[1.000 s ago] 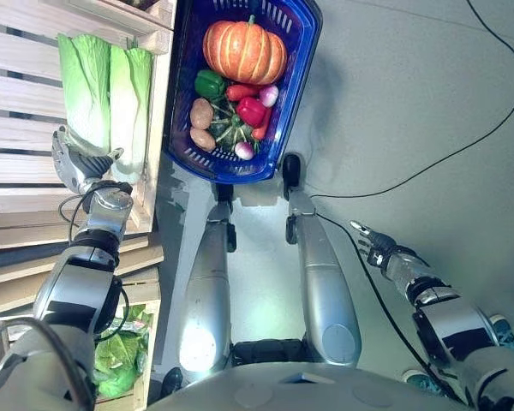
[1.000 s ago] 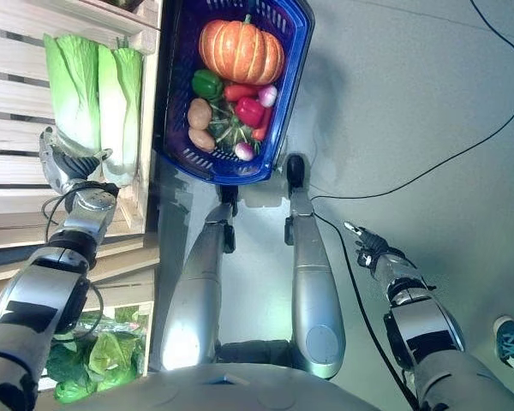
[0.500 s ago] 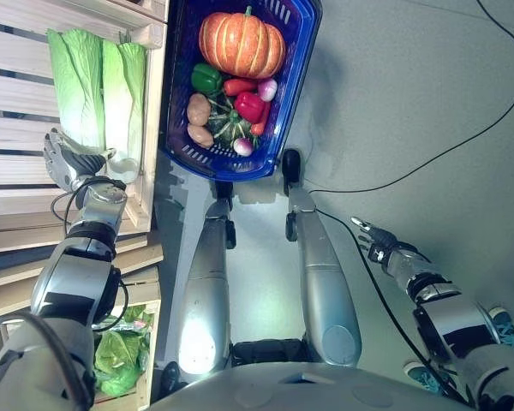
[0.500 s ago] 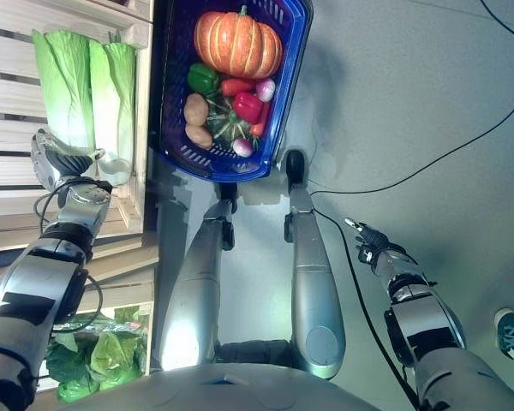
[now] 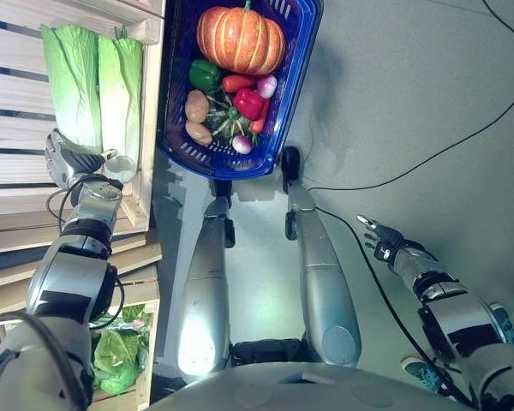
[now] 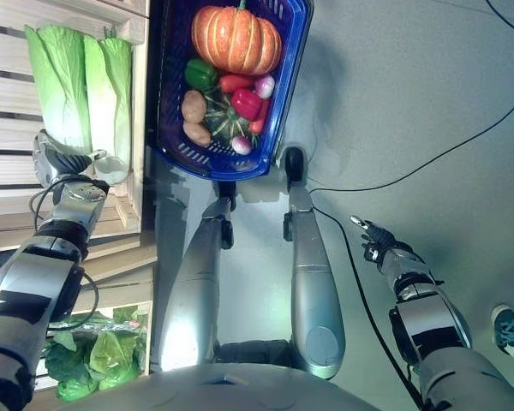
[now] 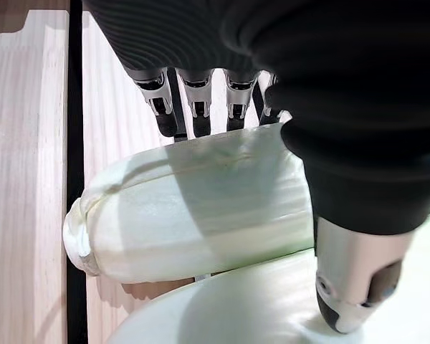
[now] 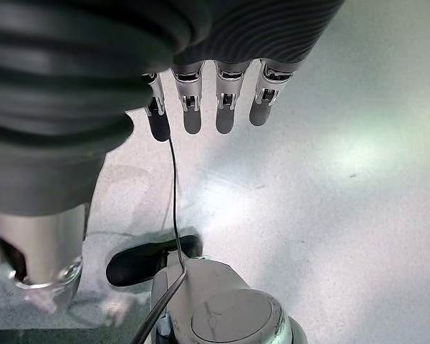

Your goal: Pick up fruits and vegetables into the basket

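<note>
At the left of the frame the left hand (image 5: pixel 68 160) rests at the white stem ends of two pale green cabbages (image 5: pixel 90 81) on the slatted wooden shelf (image 5: pixel 17 94). Its wrist view shows straight fingers (image 7: pixel 193 100) beside one stem and the thumb on the other. The blue plastic basket (image 5: pixel 293 77), upper centre, holds an orange pumpkin (image 5: pixel 240 38). The right hand (image 5: pixel 384 241), fingers apart, hangs over the grey floor (image 5: pixel 411 103).
</note>
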